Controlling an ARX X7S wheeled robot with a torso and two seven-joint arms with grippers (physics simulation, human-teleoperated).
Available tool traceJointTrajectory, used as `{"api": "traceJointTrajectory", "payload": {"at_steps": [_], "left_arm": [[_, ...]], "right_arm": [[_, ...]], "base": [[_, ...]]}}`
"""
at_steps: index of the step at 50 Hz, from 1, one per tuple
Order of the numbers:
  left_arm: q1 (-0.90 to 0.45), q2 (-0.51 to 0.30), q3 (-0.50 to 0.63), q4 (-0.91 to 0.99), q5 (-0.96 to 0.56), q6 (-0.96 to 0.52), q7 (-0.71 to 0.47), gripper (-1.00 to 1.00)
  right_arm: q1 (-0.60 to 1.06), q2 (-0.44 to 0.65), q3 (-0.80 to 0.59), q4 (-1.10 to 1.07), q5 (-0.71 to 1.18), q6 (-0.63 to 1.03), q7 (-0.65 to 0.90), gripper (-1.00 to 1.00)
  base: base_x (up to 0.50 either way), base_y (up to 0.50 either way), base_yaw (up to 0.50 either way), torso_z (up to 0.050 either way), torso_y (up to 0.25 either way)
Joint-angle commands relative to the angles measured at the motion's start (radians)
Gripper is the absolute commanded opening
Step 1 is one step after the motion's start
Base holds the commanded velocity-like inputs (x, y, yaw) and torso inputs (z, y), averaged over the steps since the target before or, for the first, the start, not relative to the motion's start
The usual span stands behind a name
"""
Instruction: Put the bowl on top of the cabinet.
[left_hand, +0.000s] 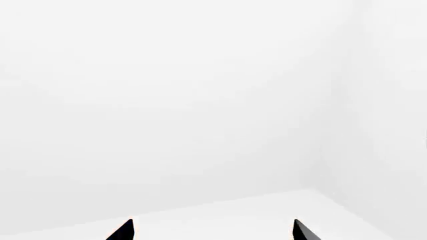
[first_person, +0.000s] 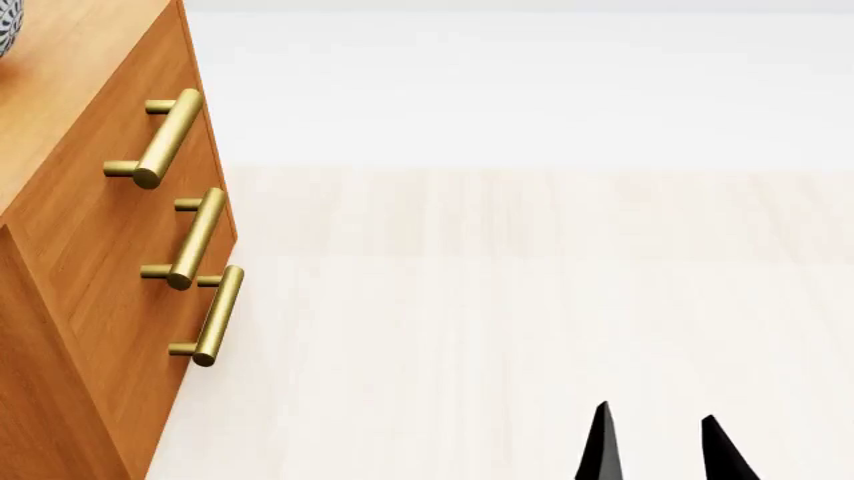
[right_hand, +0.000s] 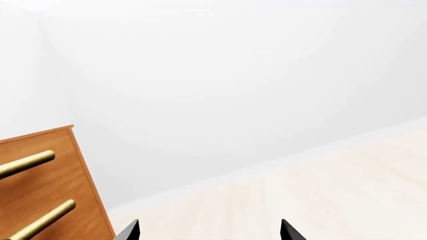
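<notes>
Already the bowl (first_person: 6, 30) sits on the cabinet (first_person: 94, 250) top, far up and left of the right hand (first_person: 661, 445), so neither hand needs to carry it. Right hand: fingers spread, empty, low over the floor (first_person: 534, 300). Left hand (left_hand: 212, 231): spread, empty, facing blank wall.

Cabinet (first_person: 94, 260) at left w/ bowl (first_person: 7, 28) sliver on top, open right pincer (first_person: 661, 445) low over pale floor (first_person: 534, 300)

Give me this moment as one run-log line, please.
bowl: on cabinet top, mostly cropped | right gripper: open, empty | left gripper: open, empty
</notes>
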Motion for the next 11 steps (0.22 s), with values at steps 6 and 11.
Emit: {"api": "traceJointTrajectory", "payload": {"at_steps": [6,11], "left_arm": [[-0.033,0.018,0.456,0.007,-0.373,0.003,-0.036,1.0],[-0.027,0.017,0.585,0.029,-0.492,0.007,-0.051,1.0]], "right_arm": [[-0.004,-0.001,0.0,-0.003,-0.004,-0.003,-0.001,1.0],[-0.006,0.0,0.0,-0.006,-0.006,-0.005,-0.001,1.0]], "base": [[0.0,0.0,0.0,0.0,0.0],[0.0,0.0,0.0,0.0,0.0]]}}
